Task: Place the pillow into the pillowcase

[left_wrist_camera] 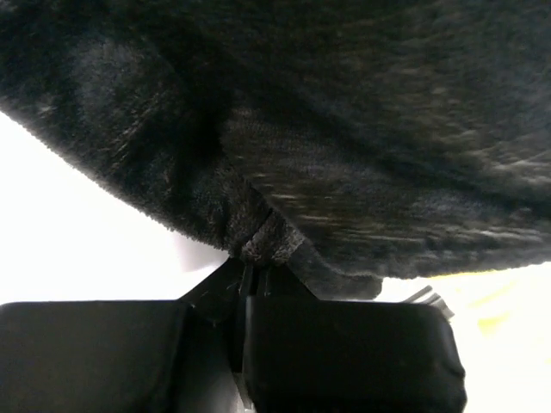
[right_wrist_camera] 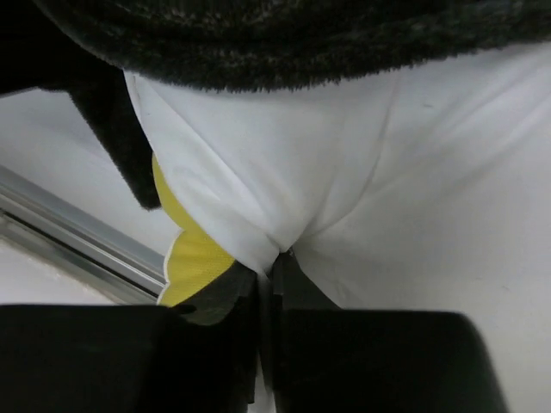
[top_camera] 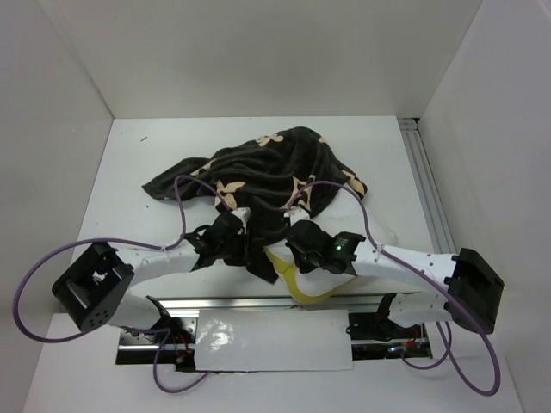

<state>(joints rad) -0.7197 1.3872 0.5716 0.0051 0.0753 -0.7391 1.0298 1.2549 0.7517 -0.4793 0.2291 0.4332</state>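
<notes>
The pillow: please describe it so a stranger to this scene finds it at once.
On the white table, a dark flowered pillowcase lies heaped in the middle. The pillow peeks out from under its near edge. Unlike the dark plush, it is smooth white cloth with a yellow edge.

I count one pillowcase [top_camera: 258, 172] and one pillow [right_wrist_camera: 284, 163] on one table [top_camera: 129, 172]. I have two claws: my left gripper [left_wrist_camera: 250, 262] and my right gripper [right_wrist_camera: 275, 258]. There are also two purple cables [top_camera: 103, 241].
</notes>
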